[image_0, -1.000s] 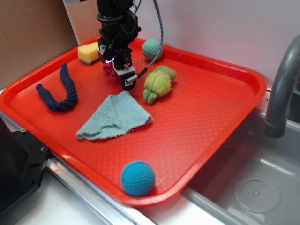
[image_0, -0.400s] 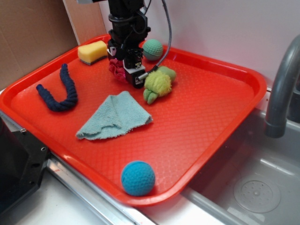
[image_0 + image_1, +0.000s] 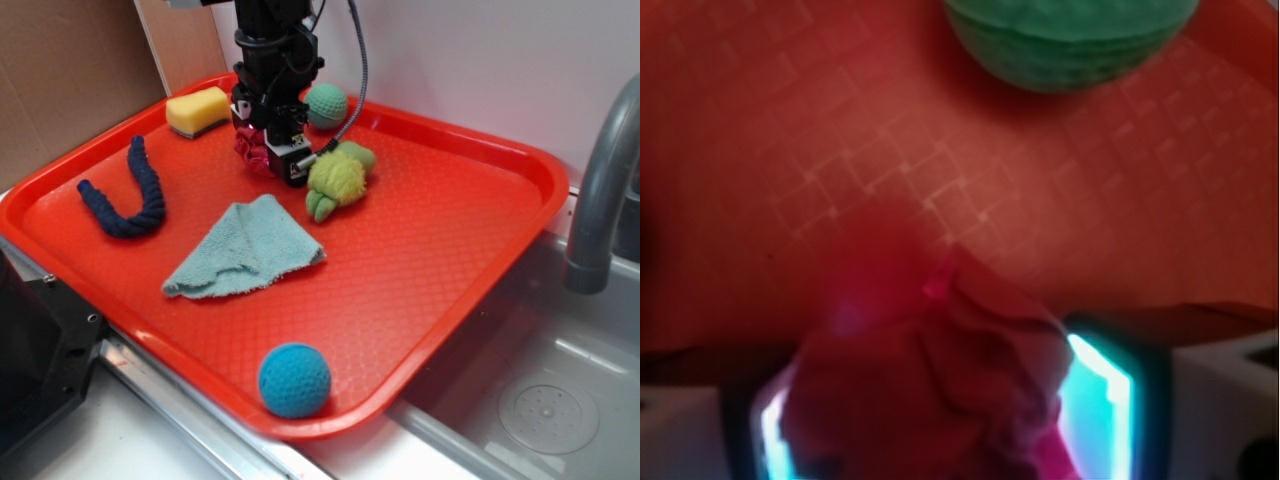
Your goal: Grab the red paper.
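At the far end of the big red plastic tray (image 3: 450, 290), between the yellow sponge block (image 3: 197, 110) and the fuzzy lime-green stuffed toy (image 3: 337, 179), my black gripper (image 3: 268, 150) sits low over the small dark red wad of crumpled paper (image 3: 252, 150). My wrist view shows that wad (image 3: 940, 390) lying right between my two fingers, with a lit fingertip (image 3: 1102, 395) showing on each side of it and the folds bulging up in the middle. My fingers look pressed in against the paper, so I judge I am grasping it, though the close view is blurred and I cannot be sure how firm the hold is. The wad appears to rest on or just above the tray floor. To do this well I should squeeze evenly until the folds stop giving, since loose paper crushes and can slip out, then rise straight up and not drag sideways. The teal knitted ball (image 3: 1070, 40) lies just beyond my fingers and the stuffed toy sits close by, so a vertical lift keeps me from nudging either one.
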`<state>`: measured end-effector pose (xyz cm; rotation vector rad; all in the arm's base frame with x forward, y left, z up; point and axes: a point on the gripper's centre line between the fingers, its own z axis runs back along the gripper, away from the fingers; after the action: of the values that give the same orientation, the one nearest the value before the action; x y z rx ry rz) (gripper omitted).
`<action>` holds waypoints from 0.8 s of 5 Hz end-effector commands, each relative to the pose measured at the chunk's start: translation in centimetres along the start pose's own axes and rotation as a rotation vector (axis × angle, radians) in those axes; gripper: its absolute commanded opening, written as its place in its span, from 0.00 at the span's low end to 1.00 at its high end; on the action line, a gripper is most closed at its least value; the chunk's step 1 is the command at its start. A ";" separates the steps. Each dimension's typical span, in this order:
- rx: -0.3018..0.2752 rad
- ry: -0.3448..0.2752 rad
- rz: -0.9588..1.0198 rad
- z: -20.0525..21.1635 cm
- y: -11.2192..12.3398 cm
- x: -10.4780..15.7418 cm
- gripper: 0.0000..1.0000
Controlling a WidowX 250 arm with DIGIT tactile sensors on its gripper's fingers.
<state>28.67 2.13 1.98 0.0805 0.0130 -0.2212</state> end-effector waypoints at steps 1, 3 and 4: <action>0.017 -0.043 0.059 3.2 1.0 -0.7 0.00; -0.045 -0.125 0.120 11.5 1.3 -3.9 0.00; -0.056 -0.154 0.174 15.4 1.7 -5.8 0.00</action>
<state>23.23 3.16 16.28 -0.0039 -0.0802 -0.0574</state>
